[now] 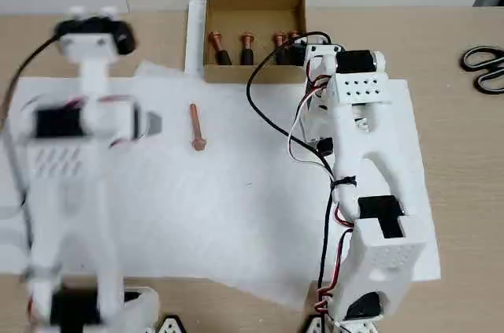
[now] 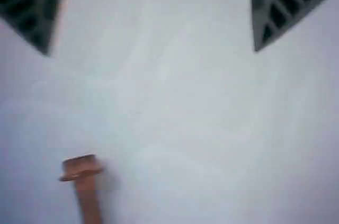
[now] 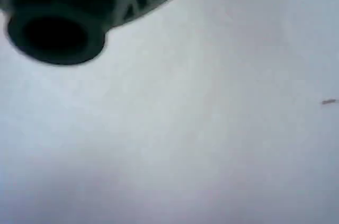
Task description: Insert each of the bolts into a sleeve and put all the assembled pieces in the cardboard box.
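A copper bolt (image 1: 196,127) lies on the white sheet (image 1: 236,207), head toward the near edge. My left gripper (image 2: 151,48) hangs open over the sheet just left of that bolt (image 2: 85,189), with nothing between its dark fingers (image 2: 32,7). My right gripper (image 3: 69,1) is shut on a black sleeve (image 3: 55,36), held above bare sheet with its hollow end facing the camera. The cardboard box (image 1: 253,1) stands at the far edge and holds several bolts pushed into black sleeves (image 1: 223,48). The right arm (image 1: 358,112) reaches up along the sheet's right side, near the box.
Scissors (image 1: 484,65) lie on the wooden table at the far right. A black cable (image 1: 264,109) loops from the right arm over the sheet near the box. The sheet's middle is bare.
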`<action>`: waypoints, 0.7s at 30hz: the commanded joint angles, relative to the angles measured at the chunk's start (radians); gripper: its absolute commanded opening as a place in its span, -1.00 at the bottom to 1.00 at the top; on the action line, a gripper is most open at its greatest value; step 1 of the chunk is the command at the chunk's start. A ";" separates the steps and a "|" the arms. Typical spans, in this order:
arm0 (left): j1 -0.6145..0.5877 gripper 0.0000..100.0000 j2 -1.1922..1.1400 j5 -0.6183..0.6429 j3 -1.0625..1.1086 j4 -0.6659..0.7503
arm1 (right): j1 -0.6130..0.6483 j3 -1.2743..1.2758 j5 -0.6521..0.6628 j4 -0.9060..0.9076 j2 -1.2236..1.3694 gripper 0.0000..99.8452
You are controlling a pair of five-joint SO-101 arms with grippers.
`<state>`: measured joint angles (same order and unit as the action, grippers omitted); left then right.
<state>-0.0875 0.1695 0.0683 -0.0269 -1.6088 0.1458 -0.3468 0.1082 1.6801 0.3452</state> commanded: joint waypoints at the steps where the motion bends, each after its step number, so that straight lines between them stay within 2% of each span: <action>1: 0.080 -0.66 -0.273 0.078 -0.186 0.006 | -0.001 -0.026 0.012 0.021 -0.070 -0.99; 4: 0.127 -0.66 -0.448 0.147 -0.320 0.003 | -0.001 -0.026 0.012 0.025 -0.070 -0.99; 7: 0.150 -0.66 -0.594 0.302 -0.417 -0.015 | -0.002 -0.026 0.012 0.031 -0.070 -0.99; 9: 0.157 -0.66 -0.675 0.362 -0.458 -0.015 | -0.002 -0.026 0.012 0.031 -0.070 -0.99; 21: 0.163 -0.66 -0.996 0.493 -0.645 -0.002 | -0.001 -0.026 0.012 0.031 -0.070 -0.99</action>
<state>0.0644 -0.7971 0.5332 -0.6084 -1.6180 0.1458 -0.3468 0.1082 1.6970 0.3452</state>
